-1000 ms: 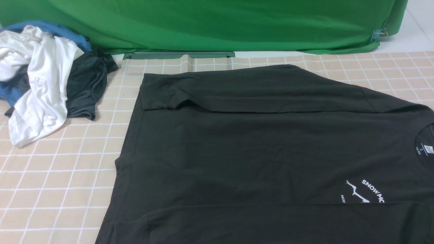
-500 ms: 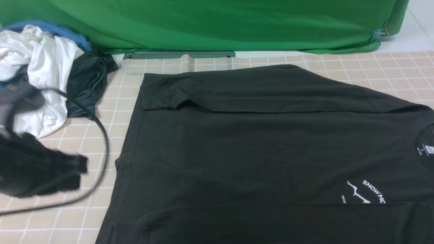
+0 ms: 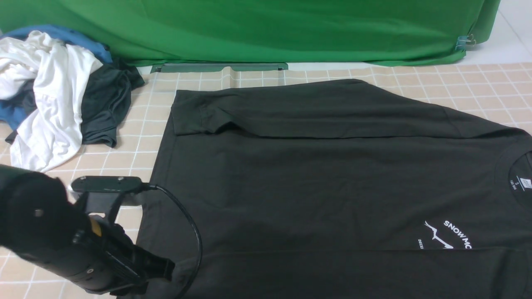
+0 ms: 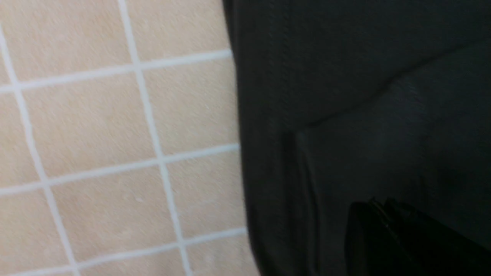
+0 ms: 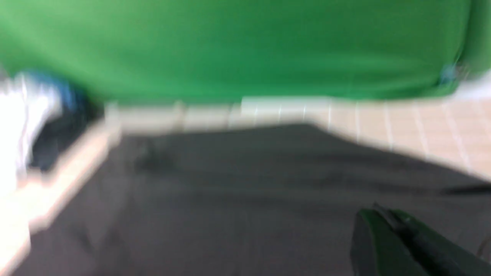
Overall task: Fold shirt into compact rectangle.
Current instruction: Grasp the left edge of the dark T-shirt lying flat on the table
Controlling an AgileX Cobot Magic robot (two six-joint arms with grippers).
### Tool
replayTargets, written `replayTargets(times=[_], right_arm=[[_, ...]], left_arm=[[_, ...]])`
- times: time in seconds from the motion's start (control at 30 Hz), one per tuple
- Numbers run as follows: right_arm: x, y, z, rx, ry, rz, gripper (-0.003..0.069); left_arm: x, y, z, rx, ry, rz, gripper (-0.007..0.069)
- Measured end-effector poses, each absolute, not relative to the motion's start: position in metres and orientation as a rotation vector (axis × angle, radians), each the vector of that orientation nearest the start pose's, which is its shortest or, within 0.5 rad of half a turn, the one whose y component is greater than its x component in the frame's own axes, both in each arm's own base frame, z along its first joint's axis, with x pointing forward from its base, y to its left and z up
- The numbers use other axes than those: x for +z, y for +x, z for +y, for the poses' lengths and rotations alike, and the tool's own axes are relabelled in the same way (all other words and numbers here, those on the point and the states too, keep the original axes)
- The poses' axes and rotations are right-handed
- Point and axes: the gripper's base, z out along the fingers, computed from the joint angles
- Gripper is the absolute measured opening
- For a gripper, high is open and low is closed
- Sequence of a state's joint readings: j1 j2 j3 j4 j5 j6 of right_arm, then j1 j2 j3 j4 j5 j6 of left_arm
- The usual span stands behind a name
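Come in from the left since before, with left gripper (image 3: pixel 166 269) pressed together at the near-left hem corner of the black T-shirt (image 3: pixel 316 178), spread lengthwise across the bench (image 3: pixel 478 83), collar rightward.

The shirt (image 3: pixel 332 178) bears white "SNOW M…" lettering (image 3: pixel 457 235), cut off at a fold. Its neck label (image 3: pixel 520 183) shows "S"; the smaller print is unreadable
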State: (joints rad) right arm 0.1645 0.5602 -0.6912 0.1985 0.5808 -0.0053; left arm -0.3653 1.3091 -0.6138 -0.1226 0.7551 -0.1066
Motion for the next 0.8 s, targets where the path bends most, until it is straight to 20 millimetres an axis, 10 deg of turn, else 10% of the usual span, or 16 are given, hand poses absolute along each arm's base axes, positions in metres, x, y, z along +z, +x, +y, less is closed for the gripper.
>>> replayTargets(times=[0.43,0.63,0.8], right_arm=[[0.335,0.141,0.041,0.338,-0.142,2.117,0.0038],[0.337,0.141,0.041,0.339,-0.138,2.100,0.0041],[0.337,0.141,0.041,0.339,-0.140,2.095,0.0043]], left_arm=[[0.154,0.209,-0.087,-0.189,0.281,2.954,0.0399],[0.151,0.212,-0.089,-0.182,0.292,2.978,0.0372],[0.153,0.212,-0.089,-0.181,0.306,2.987,0.0136]])
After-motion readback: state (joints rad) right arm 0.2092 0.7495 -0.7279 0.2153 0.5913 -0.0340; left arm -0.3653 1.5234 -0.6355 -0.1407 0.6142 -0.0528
